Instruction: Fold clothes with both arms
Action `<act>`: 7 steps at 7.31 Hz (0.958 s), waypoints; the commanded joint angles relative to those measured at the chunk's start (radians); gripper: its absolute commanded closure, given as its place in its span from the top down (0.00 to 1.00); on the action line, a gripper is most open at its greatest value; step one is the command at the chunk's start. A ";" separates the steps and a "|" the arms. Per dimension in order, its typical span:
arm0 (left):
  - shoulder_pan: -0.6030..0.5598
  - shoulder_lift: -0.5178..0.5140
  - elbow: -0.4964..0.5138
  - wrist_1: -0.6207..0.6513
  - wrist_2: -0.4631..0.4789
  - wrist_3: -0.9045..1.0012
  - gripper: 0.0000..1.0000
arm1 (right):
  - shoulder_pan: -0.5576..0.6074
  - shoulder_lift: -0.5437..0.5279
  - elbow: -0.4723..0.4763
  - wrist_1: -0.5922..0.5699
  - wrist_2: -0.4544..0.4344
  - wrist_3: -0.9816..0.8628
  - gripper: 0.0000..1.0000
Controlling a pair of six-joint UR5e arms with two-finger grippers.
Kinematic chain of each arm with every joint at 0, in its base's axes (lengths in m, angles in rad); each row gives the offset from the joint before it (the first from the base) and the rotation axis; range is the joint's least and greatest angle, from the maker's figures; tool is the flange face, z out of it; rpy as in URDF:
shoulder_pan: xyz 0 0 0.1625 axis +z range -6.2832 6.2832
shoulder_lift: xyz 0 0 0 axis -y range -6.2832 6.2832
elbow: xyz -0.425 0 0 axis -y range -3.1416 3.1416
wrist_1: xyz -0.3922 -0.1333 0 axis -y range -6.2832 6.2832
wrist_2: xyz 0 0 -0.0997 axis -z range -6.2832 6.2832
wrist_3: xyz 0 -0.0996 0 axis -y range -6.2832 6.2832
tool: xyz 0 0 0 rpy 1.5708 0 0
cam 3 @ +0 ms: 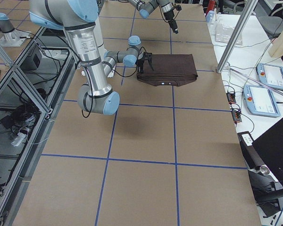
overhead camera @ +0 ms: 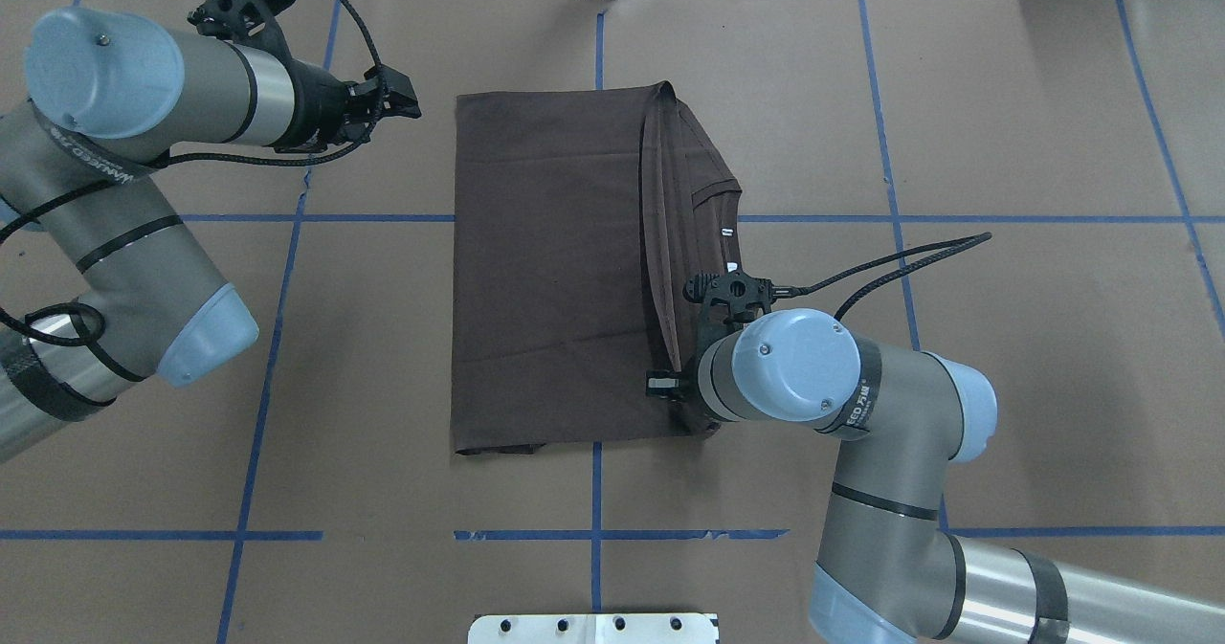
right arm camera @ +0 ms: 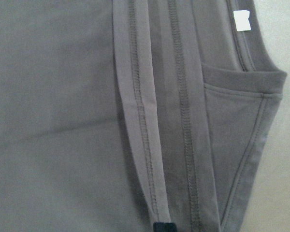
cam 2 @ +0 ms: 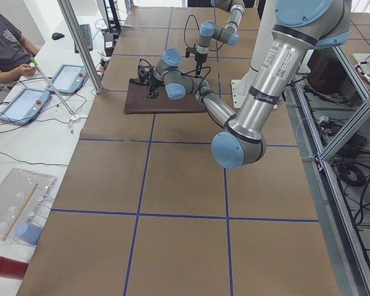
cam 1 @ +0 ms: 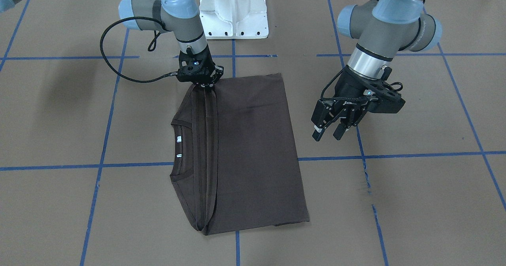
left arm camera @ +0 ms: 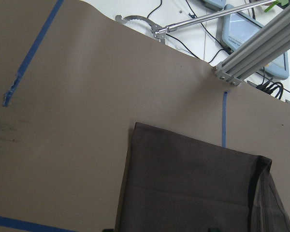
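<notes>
The dark brown T-shirt (cam 1: 253, 147) lies folded lengthwise on the brown table, with collar and white neck tags (cam 1: 178, 138) at one long edge. It also shows in the overhead view (overhead camera: 545, 271). My right gripper (cam 1: 206, 86) is low at the shirt's corner nearest the robot, shut on the doubled hem edges, which converge at its tips. The right wrist view shows those hems (right arm camera: 140, 121) close up. In the overhead view its wrist hides the fingers. My left gripper (cam 1: 328, 133) is open and empty, hovering above bare table beside the shirt's other long edge (overhead camera: 400, 103).
The white pedestal base (cam 1: 234, 9) stands at the robot's side of the table. Blue tape lines (cam 1: 395, 155) cross the brown paper. A metal post (left arm camera: 253, 53), tablets (cam 2: 24, 102) and a seated person (cam 2: 6, 46) are beyond the table's far edge.
</notes>
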 commanded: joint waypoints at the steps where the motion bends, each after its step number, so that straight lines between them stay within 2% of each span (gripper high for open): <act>1: 0.002 -0.006 -0.001 0.000 0.000 -0.008 0.72 | 0.002 -0.041 0.020 0.001 -0.014 0.006 0.00; 2: 0.002 -0.006 -0.004 0.000 0.000 -0.010 0.72 | -0.010 -0.053 0.019 0.001 -0.031 0.016 0.83; 3: 0.002 -0.006 -0.005 0.000 0.002 -0.016 0.72 | -0.013 -0.053 0.019 0.001 -0.042 0.016 1.00; 5: 0.002 -0.006 -0.010 0.002 0.002 -0.017 0.72 | -0.008 -0.053 0.047 0.003 -0.039 0.018 1.00; 6: 0.002 -0.007 -0.008 0.001 0.000 -0.017 0.72 | -0.011 -0.044 0.049 0.000 -0.054 0.098 1.00; 7: 0.002 -0.007 -0.010 0.000 0.000 -0.017 0.72 | -0.018 -0.053 0.049 0.004 -0.097 0.321 1.00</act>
